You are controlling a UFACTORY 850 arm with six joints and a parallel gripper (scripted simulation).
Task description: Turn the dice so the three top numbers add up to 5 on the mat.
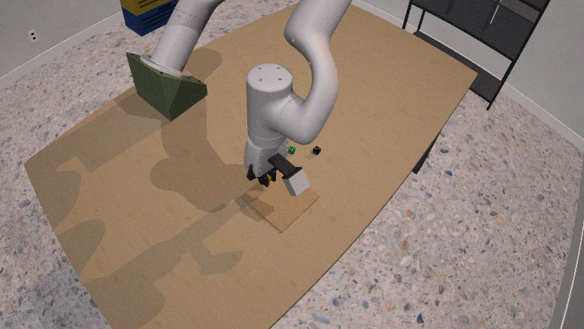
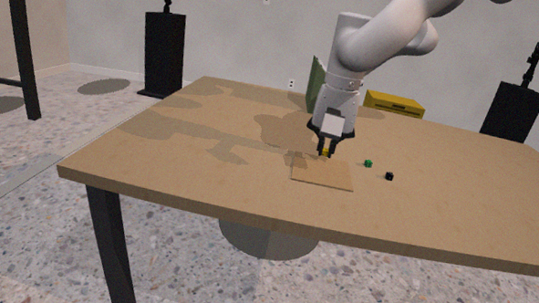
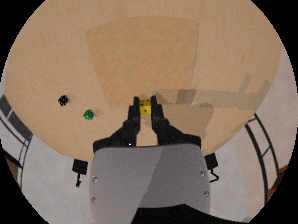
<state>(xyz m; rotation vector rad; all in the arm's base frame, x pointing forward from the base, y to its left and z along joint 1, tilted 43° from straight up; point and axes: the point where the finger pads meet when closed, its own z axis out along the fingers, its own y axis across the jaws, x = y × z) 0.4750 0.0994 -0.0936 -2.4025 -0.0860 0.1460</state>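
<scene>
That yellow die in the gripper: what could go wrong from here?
The gripper holds the yellow die right at the far edge of the mat; released here, it might land half off or tumble to another face. The green die and black die lie off the mat, so more risky pickups remain.
</scene>
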